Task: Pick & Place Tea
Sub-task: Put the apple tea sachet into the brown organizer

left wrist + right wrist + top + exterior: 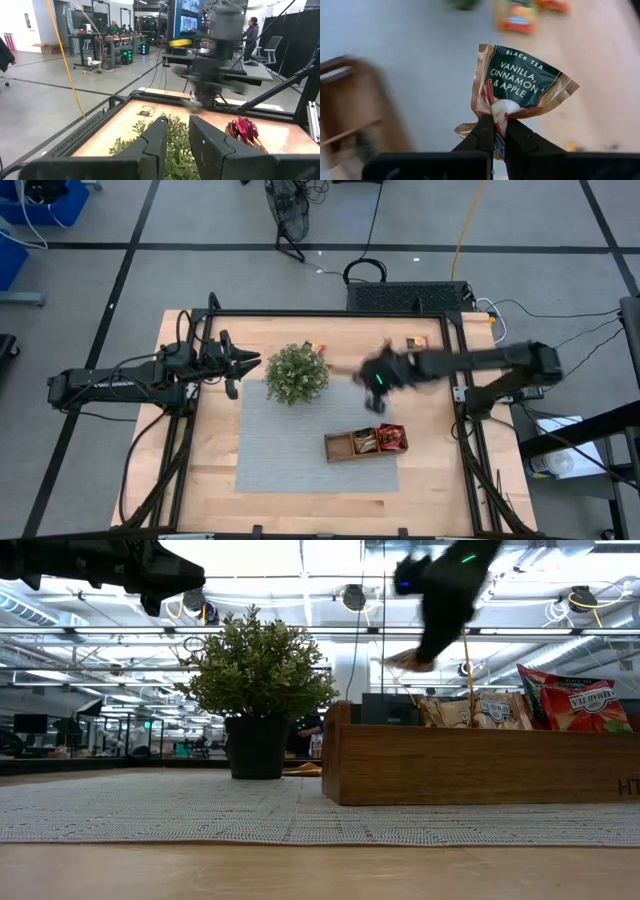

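Clamped jaws on the right gripper (pixel 500 131) pinch one sachet (pixel 522 80) by its lower edge; the packet is dark green and tan, printed "Black Tea, Vanilla, Cinnamon & Apple", and it crumples where the fingers (pixel 482 132) bite it. In the high view that gripper (pixel 377 390) hangs in the air over the mat (pixel 290 435), between the plant (pixel 297 373) and the tray (pixel 366 444), nearer the table's far edge than the tray is. The low view shows it raised well clear of the mat, with the sachet (pixel 410 661) dangling under it above the tray's (pixel 480 765) rim.

More sachets (pixel 391 438) already stand in the tray's right-hand compartments, red ones at the right end and brown ones in the middle; the left compartment looks bare. The tray sits on the mat's right part, towards the table's near edge. A few loose sachets (pixel 416 340) lie on the bare wood by the far edge, to the right of the plant, and one or two more (pixel 318 348) just behind the plant.

Left of the plant, the left gripper (pixel 245 364) hovers over the table (pixel 210 470), its jaws slightly apart and holding nothing, pointing at the foliage (pixel 175 137).
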Available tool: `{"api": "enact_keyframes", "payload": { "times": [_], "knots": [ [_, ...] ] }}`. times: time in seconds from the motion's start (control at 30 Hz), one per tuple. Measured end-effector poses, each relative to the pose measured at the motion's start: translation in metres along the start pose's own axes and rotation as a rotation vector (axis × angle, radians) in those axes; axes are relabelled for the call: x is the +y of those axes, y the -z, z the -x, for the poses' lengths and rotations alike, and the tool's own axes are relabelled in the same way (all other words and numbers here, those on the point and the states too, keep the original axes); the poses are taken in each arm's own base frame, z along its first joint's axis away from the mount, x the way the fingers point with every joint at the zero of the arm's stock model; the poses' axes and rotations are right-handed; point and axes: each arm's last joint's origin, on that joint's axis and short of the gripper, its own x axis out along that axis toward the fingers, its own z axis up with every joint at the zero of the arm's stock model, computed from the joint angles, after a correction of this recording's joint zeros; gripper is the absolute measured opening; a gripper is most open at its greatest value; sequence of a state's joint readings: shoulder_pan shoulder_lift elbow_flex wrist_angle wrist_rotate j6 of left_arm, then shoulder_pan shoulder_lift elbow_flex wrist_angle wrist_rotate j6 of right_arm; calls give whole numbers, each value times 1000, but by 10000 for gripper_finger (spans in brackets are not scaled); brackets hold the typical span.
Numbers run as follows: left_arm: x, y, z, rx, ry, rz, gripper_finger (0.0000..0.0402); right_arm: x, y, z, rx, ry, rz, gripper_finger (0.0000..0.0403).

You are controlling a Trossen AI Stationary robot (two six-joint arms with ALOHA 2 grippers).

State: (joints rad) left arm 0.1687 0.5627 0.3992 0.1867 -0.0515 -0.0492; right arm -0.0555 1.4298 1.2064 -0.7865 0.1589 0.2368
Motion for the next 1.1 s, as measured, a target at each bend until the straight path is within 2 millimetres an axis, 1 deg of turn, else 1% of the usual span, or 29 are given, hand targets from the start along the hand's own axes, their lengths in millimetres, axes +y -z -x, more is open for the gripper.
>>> {"api": "enact_keyframes", "payload": {
  "times": [0.07,0.13,0.2,0.27,0.33,0.4,0.5,0.63,0.8,0.93,1.1],
  "knots": [
    [0,0,0,0,0,0,88,23,24,5,-77,-7,7,8],
    [0,0,0,0,0,0,88,40,45,6,-183,-14,9,8],
    [0,0,0,0,0,0,88,57,65,3,-293,-50,22,8],
    [0,0,0,0,0,0,88,73,85,-4,-376,-96,53,8],
    [0,0,0,0,0,0,88,86,102,-9,-456,-134,84,8],
    [0,0,0,0,0,0,88,97,114,-9,-532,-167,127,8],
    [0,0,0,0,0,0,88,114,133,-8,-581,-208,241,8],
    [0,0,0,0,0,0,88,134,148,0,-620,-270,332,8],
    [0,0,0,1,0,0,88,151,162,-12,-599,-292,389,8],
    [0,0,0,0,0,0,88,157,165,-33,-596,-206,401,8],
    [0,0,0,1,0,0,88,161,167,-49,-653,-51,416,8]
  ]
}}
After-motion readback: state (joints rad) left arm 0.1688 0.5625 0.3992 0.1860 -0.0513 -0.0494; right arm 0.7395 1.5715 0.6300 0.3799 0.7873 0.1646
